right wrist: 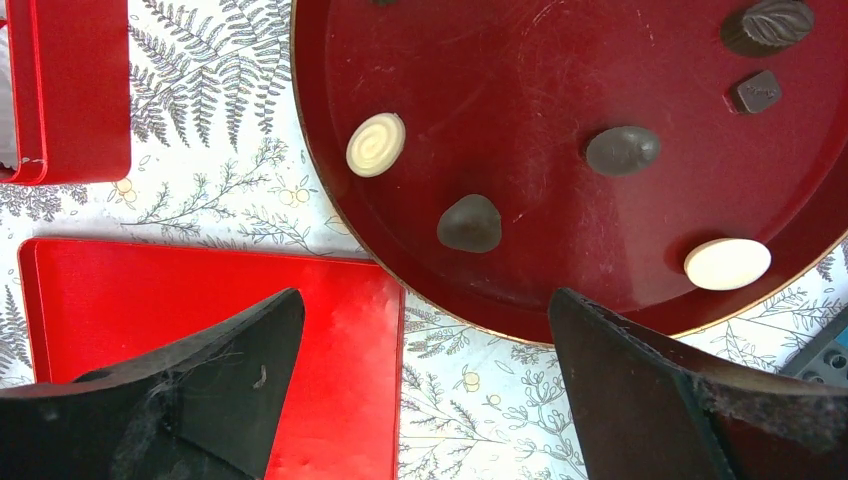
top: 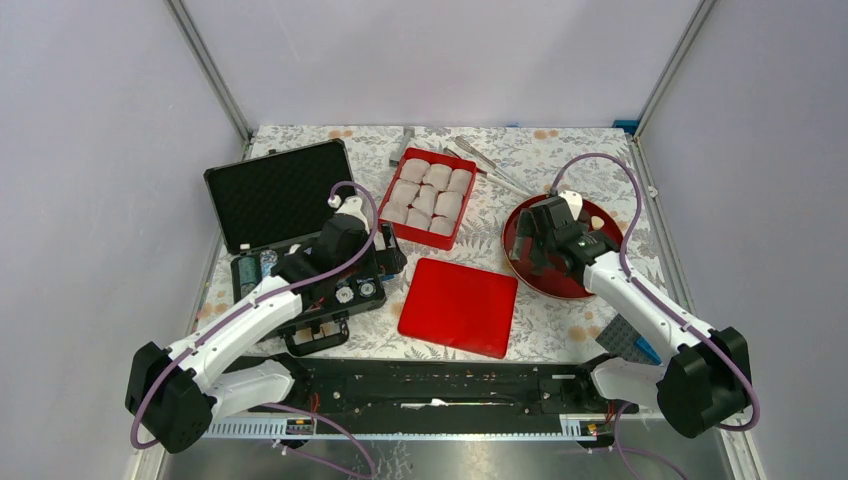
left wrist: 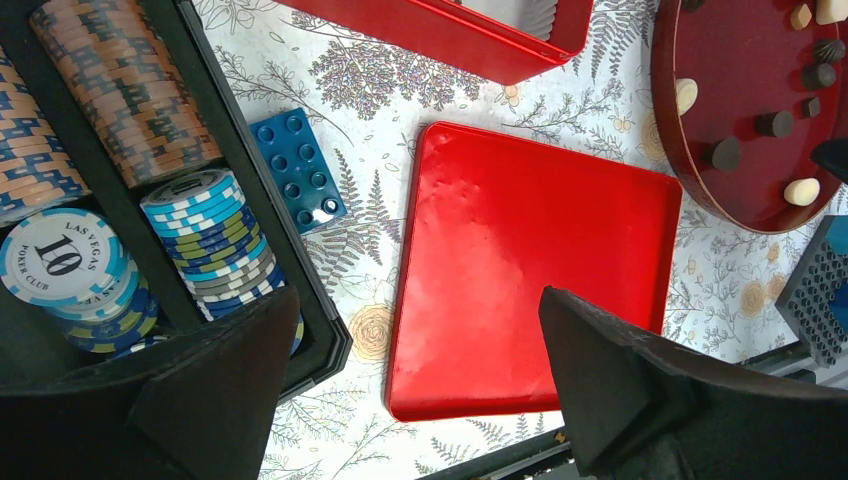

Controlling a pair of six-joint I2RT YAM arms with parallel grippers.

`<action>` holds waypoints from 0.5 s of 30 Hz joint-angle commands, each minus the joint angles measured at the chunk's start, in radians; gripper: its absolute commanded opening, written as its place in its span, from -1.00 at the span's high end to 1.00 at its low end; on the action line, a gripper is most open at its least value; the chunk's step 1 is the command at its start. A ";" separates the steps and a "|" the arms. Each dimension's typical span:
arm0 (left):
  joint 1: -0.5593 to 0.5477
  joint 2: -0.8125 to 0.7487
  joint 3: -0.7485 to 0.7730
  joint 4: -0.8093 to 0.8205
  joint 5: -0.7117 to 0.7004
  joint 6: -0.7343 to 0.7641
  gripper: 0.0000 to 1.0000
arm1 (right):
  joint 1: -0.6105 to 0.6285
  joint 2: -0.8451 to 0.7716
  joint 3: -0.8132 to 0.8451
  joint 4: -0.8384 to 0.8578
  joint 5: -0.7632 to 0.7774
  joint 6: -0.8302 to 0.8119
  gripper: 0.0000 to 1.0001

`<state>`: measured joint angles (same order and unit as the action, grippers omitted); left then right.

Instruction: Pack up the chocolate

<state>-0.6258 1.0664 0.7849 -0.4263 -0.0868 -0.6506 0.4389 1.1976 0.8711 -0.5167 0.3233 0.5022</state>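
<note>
The chocolate lies loose on a dark red round plate: a pale swirl piece, a dark lump, a dark oval and a pale oval, with more at the far side. My right gripper hangs open over the plate's near rim, with nothing between its fingers. A red box holds white paper cups. The flat red lid lies in front of it. My left gripper is open and empty above the lid's near left corner.
An open black case with striped poker chips stands at the left. A blue brick lies beside it. Metal tongs rest behind the box. A grey studded plate sits near the right arm's base.
</note>
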 commanded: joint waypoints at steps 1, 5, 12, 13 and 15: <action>0.005 -0.022 0.043 0.043 0.006 0.015 -0.97 | 0.006 -0.028 -0.014 0.033 0.000 0.003 -0.99; 0.005 -0.024 0.042 0.047 0.000 0.017 -0.98 | 0.006 -0.053 -0.023 0.051 0.002 -0.004 -0.99; 0.005 -0.025 0.040 0.054 0.001 0.020 -0.98 | 0.006 -0.121 -0.066 0.129 -0.063 -0.061 -0.99; 0.005 -0.024 0.040 0.055 0.002 0.021 -0.97 | 0.006 -0.127 -0.070 0.138 -0.072 -0.076 -0.99; 0.005 -0.025 0.042 0.056 0.002 0.026 -0.98 | 0.006 -0.137 -0.075 0.168 -0.080 -0.119 -0.99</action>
<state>-0.6258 1.0664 0.7849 -0.4213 -0.0868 -0.6445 0.4389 1.0946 0.8043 -0.4343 0.2806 0.4629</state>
